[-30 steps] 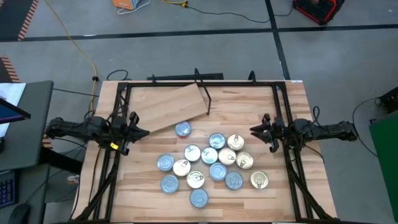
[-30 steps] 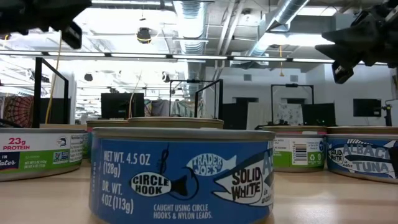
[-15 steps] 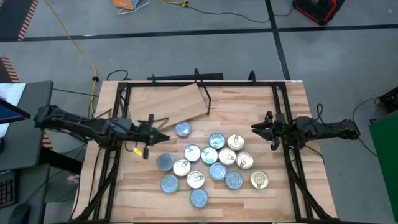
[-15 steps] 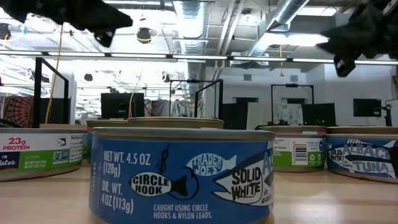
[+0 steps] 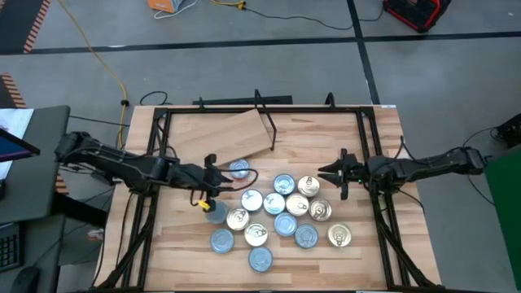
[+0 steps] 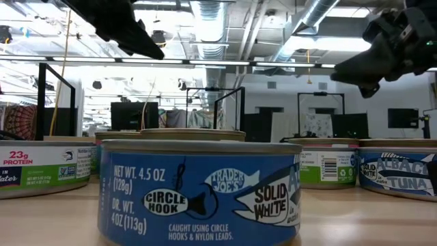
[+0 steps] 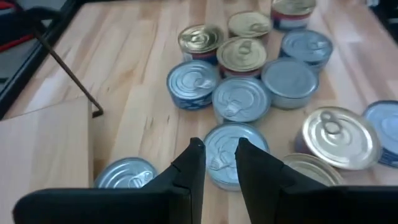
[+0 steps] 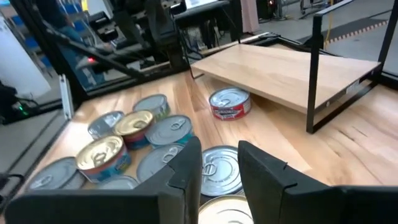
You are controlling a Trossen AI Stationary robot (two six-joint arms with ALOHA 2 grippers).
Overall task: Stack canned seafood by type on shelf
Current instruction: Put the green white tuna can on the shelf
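Several flat round tins (image 5: 281, 213) stand clustered on the wooden table, some with silver lids, some with gold ones. One red-labelled tin (image 5: 239, 169) stands apart next to the shelf (image 5: 220, 138), a plywood board raised on thin black rods (image 8: 314, 74). My left gripper (image 7: 219, 152) hovers above the cluster's left side, slanting down, its fingers a little apart with nothing between them. My right gripper (image 8: 217, 155) hangs open above the cluster's right side (image 5: 323, 172), pointing almost level at the tins. In the low view a blue-labelled tin (image 6: 198, 191) fills the foreground.
A black metal frame (image 5: 260, 106) runs along the table's far edge and down both sides. Bare wood lies along the near edge and at the far right of the table (image 5: 383, 138). Cables and a red box lie on the floor beyond.
My left arm has reached from the table's left edge toward the middle, out over the left of the tins, and its gripper has tipped downward. My right gripper has come a little toward the tins. No tin has moved.
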